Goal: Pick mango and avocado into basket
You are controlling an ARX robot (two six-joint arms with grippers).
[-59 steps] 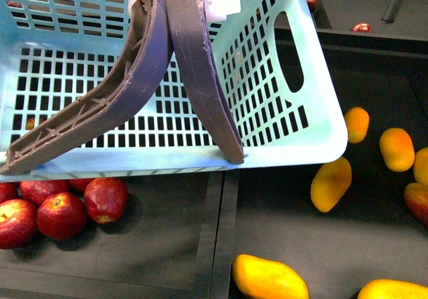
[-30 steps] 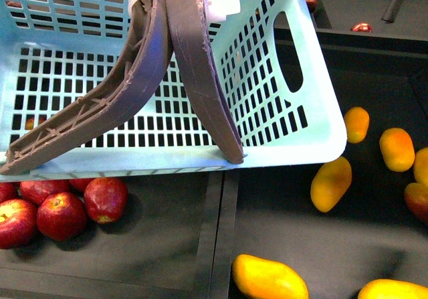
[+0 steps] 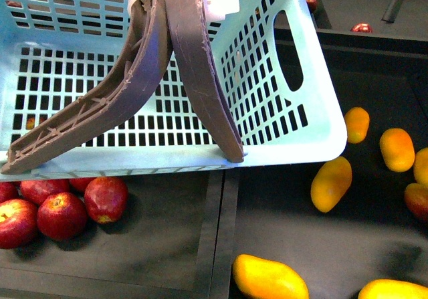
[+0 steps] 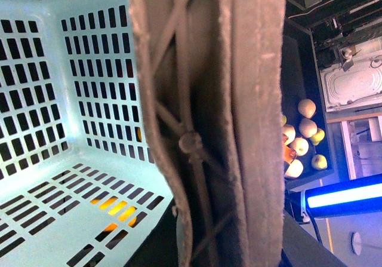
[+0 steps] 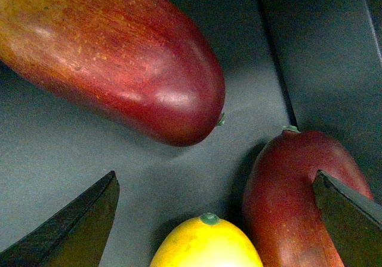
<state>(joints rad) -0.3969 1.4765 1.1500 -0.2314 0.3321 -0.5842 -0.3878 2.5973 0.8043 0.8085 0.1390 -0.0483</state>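
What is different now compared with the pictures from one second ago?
Almost nothing. A faint shadow has appeared on the dark mat near the mangoes, lower right in the front view. Nothing was grasped or released. The basket, red apples and mangoes stayed put.

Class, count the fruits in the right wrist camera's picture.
3. A yellow fruit between the right hand's fingers; a dark red fruit close beside it; a second red fruit apart. Others may be off-frame.
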